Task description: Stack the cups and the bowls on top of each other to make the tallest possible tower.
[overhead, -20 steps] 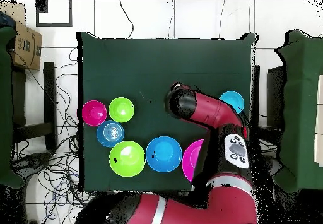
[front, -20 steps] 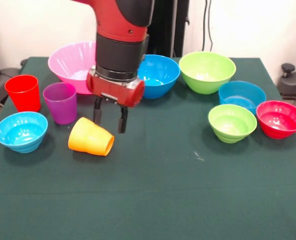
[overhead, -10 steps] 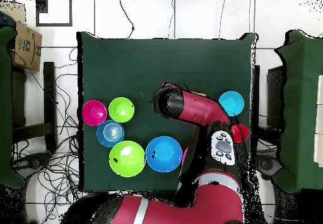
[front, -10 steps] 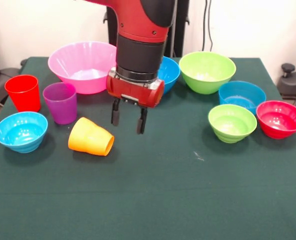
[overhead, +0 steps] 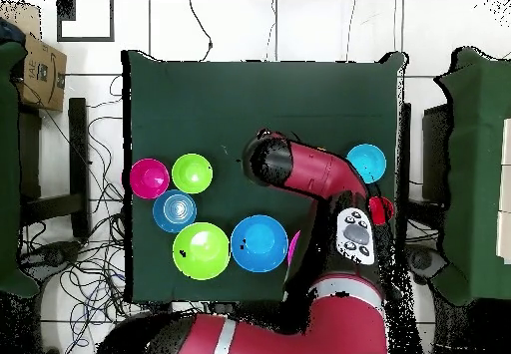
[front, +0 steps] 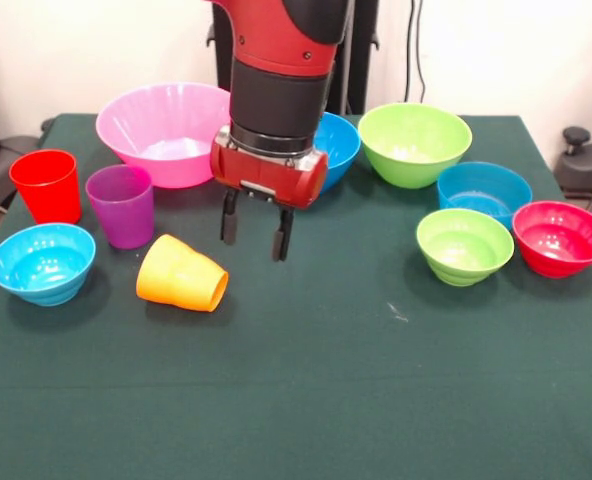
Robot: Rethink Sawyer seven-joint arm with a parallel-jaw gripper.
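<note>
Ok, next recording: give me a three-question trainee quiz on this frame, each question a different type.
1. True or false: the orange cup stands upright on the table.
2. Multiple choice: the hand is
A. shut on the orange cup
B. open and empty, above the cloth
C. inside the pink bowl
3. Fill in: in the front view, the bowl nearest the red cup is the small ____ blue bowl.

Key
1. False; it lies on its side.
2. B; its fingers are apart, holding nothing.
3. light
</note>
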